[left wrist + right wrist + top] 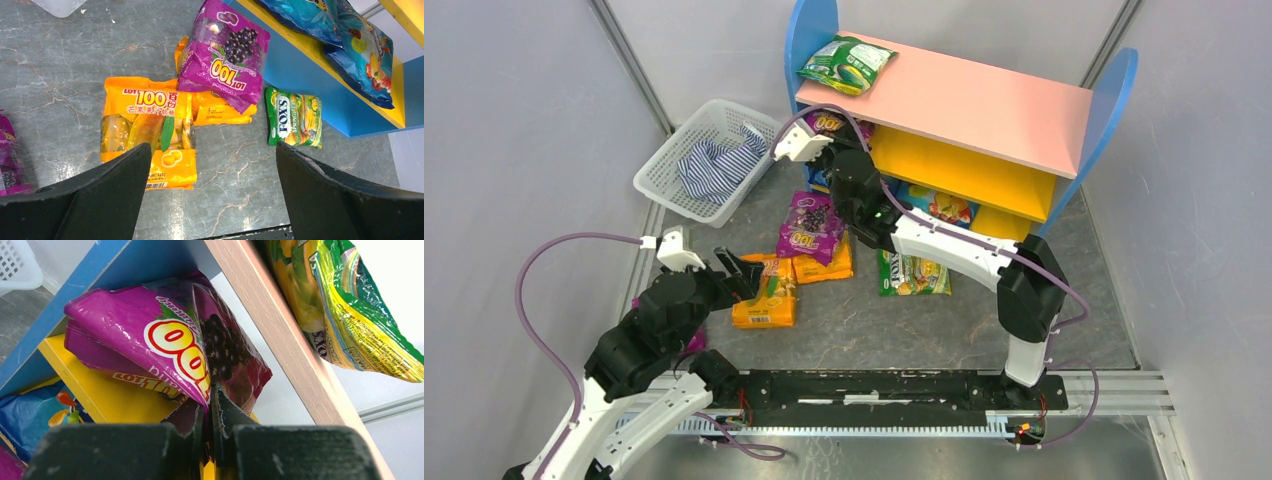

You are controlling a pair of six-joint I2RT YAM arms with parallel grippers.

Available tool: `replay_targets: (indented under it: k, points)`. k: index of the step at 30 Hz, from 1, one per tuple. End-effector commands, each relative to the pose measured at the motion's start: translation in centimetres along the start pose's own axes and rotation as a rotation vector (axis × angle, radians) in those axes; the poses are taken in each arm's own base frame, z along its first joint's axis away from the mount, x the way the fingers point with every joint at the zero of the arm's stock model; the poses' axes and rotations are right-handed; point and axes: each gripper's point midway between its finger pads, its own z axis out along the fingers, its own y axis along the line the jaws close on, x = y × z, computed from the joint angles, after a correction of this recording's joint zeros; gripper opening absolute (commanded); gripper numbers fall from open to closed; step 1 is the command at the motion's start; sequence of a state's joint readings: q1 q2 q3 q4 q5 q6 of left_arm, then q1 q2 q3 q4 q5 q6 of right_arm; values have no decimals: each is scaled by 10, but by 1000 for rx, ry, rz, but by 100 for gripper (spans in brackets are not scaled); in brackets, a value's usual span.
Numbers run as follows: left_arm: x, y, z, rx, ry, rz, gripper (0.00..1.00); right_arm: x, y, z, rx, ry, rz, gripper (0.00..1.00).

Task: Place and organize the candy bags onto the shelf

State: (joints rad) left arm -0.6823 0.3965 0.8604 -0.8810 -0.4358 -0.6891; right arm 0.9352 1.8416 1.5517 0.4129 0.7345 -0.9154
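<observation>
One purple candy bag (165,350) is clamped in the right end effector (209,405) at the shelf (65,300).

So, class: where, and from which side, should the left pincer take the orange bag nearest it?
Probably the near end of the orange bag, by the barcode: it lies clear, while the far corner meets a second orange bag. It lies flat, so the left pincer should come from above and pinch up the film.

three purple candy bags (810,228), two orange bags (765,298), two green bags (848,63), at least one blue bag (936,205); one shelf (984,105), one basket (664,160), one striped cloth (716,165).
</observation>
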Motion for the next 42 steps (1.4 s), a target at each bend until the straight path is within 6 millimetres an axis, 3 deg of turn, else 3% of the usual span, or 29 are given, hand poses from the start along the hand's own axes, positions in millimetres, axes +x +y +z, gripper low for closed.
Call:
replay_targets:
  k: [1,6,11,14,17,21,28,33,38,42]
  points:
    - [-9,-3,-1,13,-42,-15,100,-1,-9,8,48,-2,45,9]
    - [-9,-2,-1,15,-44,-17,100,-1,-4,6,-6,5,21,30]
    - [-9,-2,-1,15,-44,-16,100,-7,1,-17,-133,-76,36,55]
    - [-9,-2,-1,14,-45,-17,100,-8,0,-28,-181,-99,54,62]
    - [-9,-2,-1,13,-42,-15,100,-9,-1,-35,-203,-121,73,62]
    - [-8,-3,0,12,-36,-13,100,-7,3,-35,-211,-127,64,49]
    - [-8,-2,0,7,-38,-13,100,-11,3,-17,-205,-139,77,31]
    - [-8,-1,0,1,-39,-15,100,-10,4,-1,-203,-131,93,23]
    - [-7,-2,2,-3,-32,-12,100,-7,4,6,-196,-89,85,21]
    - [-7,-1,2,-2,-34,-12,100,-16,2,-20,-221,-105,104,41]
